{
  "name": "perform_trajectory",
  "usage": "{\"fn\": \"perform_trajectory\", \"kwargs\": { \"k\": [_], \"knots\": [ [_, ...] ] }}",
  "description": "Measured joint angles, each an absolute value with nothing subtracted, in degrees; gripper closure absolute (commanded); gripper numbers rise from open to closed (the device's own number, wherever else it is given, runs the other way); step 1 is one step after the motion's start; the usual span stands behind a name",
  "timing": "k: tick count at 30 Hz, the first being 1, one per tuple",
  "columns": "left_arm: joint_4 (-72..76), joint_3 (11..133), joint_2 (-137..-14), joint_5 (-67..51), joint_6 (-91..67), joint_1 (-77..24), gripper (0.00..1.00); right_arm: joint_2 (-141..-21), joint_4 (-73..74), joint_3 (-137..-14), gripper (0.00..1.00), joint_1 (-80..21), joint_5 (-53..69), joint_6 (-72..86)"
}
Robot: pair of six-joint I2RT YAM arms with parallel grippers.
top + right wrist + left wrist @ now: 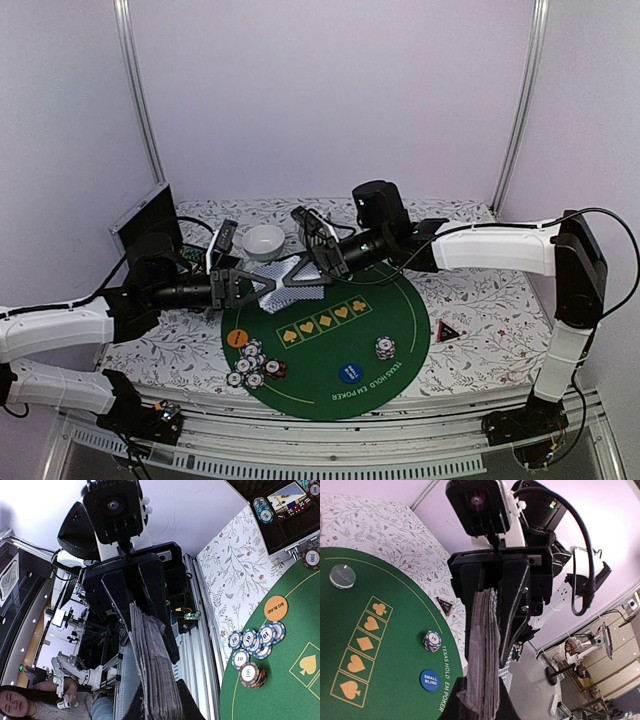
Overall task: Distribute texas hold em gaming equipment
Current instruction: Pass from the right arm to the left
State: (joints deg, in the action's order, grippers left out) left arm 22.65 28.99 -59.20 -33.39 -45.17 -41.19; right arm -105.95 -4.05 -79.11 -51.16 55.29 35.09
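A deck of grey-blue-backed playing cards (285,278) hangs above the far-left rim of the green mat (400,300), held from both ends. My left gripper (247,286) is shut on its left end and my right gripper (322,262) on its right end. The left wrist view shows the deck (485,650) edge-on between my left gripper's (485,705) fingers. The right wrist view shows the deck (157,675) inside my right gripper (162,707). On the mat lie a cluster of striped chips (250,366), a chip stack (385,347), an orange disc (236,338) and a blue disc (348,374).
A white bowl (264,240) stands behind the deck. An open black case (150,225) sits at the back left, with chips (262,509) inside. A red-black triangle (447,331) lies right of the mat. A pale disc (342,576) rests at the mat's far side.
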Motion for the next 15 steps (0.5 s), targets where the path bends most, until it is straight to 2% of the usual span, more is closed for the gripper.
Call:
{"fn": "perform_trajectory", "kwargs": {
  "k": [3,6,12,14,15],
  "knots": [
    [22.63,28.97,-58.94,-32.97,-45.3,-41.19,1.0,-105.95,-4.08,-79.15,0.68,-51.13,55.2,34.81],
    [22.5,28.84,-58.02,-31.86,-45.69,-41.19,1.0,-105.73,-4.05,-78.87,0.54,-51.18,53.12,34.33],
    [21.82,28.53,-56.36,-30.5,-45.8,-41.19,1.0,-100.42,-4.27,-72.12,0.48,-50.0,48.34,32.82],
    [21.85,28.4,-56.07,-30.55,-45.87,-41.19,1.0,-98.91,-4.14,-70.76,0.5,-49.52,47.99,32.1],
    [21.87,28.38,-55.94,-30.55,-45.89,-41.19,1.0,-98.24,-4.27,-70.19,0.54,-49.41,47.77,31.79]
  ]
}}
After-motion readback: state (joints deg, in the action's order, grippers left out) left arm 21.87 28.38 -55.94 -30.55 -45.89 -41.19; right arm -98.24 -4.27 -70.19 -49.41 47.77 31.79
